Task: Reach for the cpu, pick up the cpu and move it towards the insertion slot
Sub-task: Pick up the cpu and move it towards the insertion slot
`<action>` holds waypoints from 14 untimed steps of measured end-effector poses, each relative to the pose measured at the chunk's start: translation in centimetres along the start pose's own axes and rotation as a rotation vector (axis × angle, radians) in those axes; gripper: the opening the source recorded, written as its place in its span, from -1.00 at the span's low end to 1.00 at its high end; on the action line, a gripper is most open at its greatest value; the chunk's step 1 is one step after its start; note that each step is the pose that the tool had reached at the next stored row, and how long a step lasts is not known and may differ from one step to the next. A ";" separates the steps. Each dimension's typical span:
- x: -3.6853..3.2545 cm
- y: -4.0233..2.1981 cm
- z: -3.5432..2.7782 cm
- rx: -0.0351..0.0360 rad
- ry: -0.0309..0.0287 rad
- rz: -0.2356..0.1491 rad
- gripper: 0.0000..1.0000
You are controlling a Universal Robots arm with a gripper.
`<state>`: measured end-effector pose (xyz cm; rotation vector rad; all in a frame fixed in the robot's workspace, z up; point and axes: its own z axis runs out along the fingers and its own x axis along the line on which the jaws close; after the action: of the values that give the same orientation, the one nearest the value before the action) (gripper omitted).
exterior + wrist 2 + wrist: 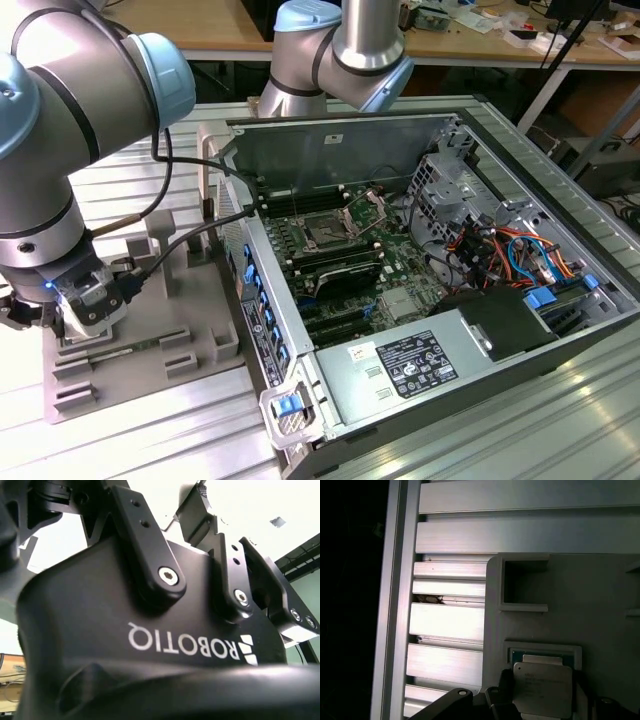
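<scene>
**Exterior view: tool (82, 318) low over a grey tray (150, 330), well apart from the insertion slot (325, 232)**

The robot arm reached down at the exterior view's left, and its tool hung just above the grey moulded tray. The tray lay directly beneath the tool on a ribbed metal surface (150, 445). In the first wrist view, the cpu (542, 687) sat right at the tool's tip. It was a flat square chip with a pale silvery top and a green edge, and it lay within a raised square pocket of the tray. Whether the tool was open or clamped on the chip could not be told. The second wrist view showed the tool's black body from close by. The insertion slot was a dark square socket with a shiny metal frame. It lay well away from the tool, towards the exterior view's right, on the green board inside an open computer case (330, 150).
</scene>
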<state>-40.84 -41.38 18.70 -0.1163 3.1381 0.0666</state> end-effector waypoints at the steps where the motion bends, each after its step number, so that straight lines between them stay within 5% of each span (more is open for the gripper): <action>1: 0.00 0.00 -0.03 0.0000 -0.0001 0.000 0.12; 14: 0.00 0.02 -0.45 0.0000 0.0002 0.000 0.12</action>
<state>-40.83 -41.38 19.15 -0.1164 3.1383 0.0667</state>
